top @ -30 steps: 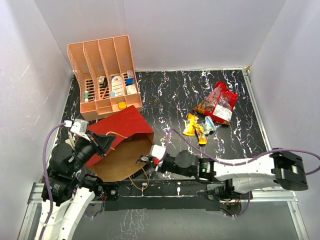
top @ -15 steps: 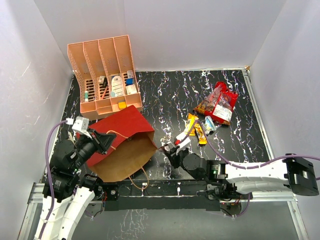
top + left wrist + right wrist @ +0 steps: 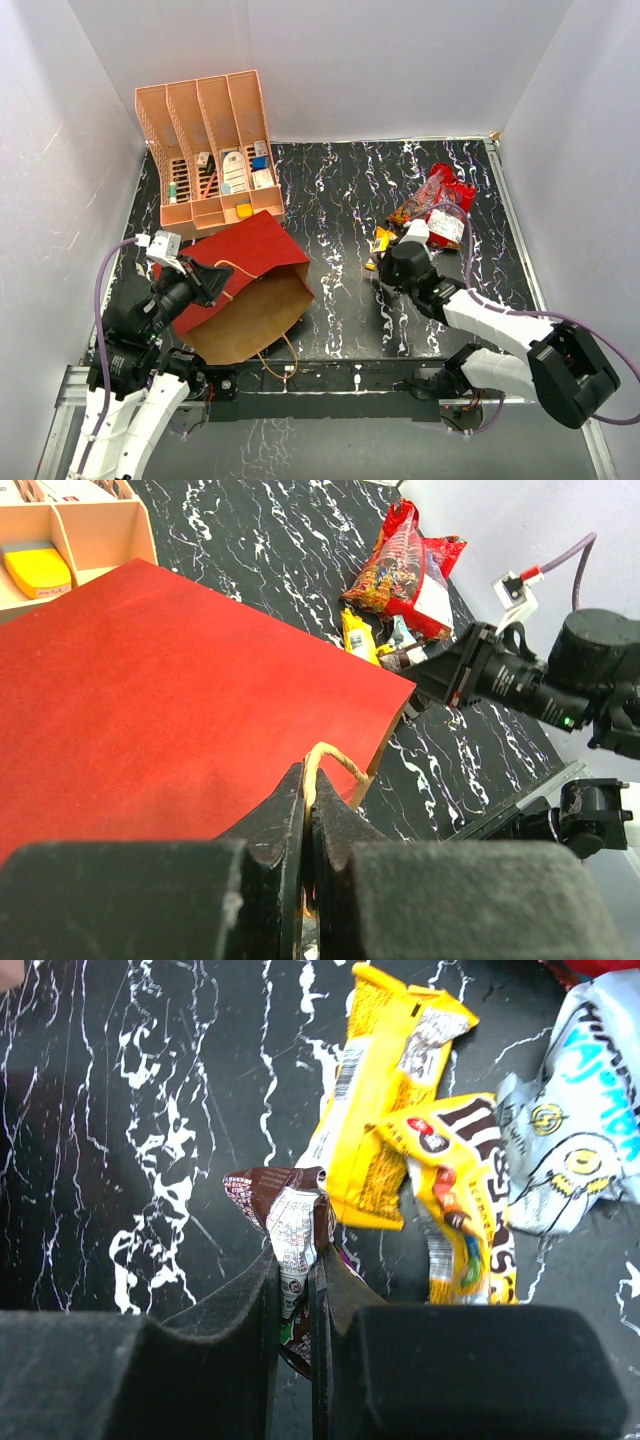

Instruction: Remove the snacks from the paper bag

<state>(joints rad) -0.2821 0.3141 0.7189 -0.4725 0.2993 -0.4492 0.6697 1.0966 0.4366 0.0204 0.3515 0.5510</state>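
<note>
Two grippers are in use, and both are closed on something. The left gripper [image 3: 306,790] is clamped on one tan loop handle [image 3: 335,758] of the paper bag [image 3: 245,290]. The right gripper [image 3: 297,1265] pinches one small brown-and-white packet [image 3: 290,1205], with its fingers pressed flat against it.

Item count:
- One paper bag. It lies on its side at the near left of the table [image 3: 340,200], dark red face up, with its brown mouth facing the near edge. A second handle [image 3: 287,352] trails out of the mouth.
- One large red-and-clear sweets bag [image 3: 447,205], at the far right of the table, well apart from the paper bag.
- Two yellow packets [image 3: 385,1090] [image 3: 460,1195], overlapping each other, just beside the pinched packet.
- One silver-blue packet [image 3: 575,1130], touching the second yellow packet.
- One peach rack [image 3: 205,150] with four slots, behind the paper bag, holding small boxes.

Limits of view:
- From overhead, the right arm covers most of the small packets, and its fingers cannot be seen.
- The lower end of the pinched packet is hidden between the fingers.
- The silver-blue packet is cut off at the edge of the right wrist view.
- The inside of the paper bag shows only brown paper; anything deeper in cannot be made out.
</note>
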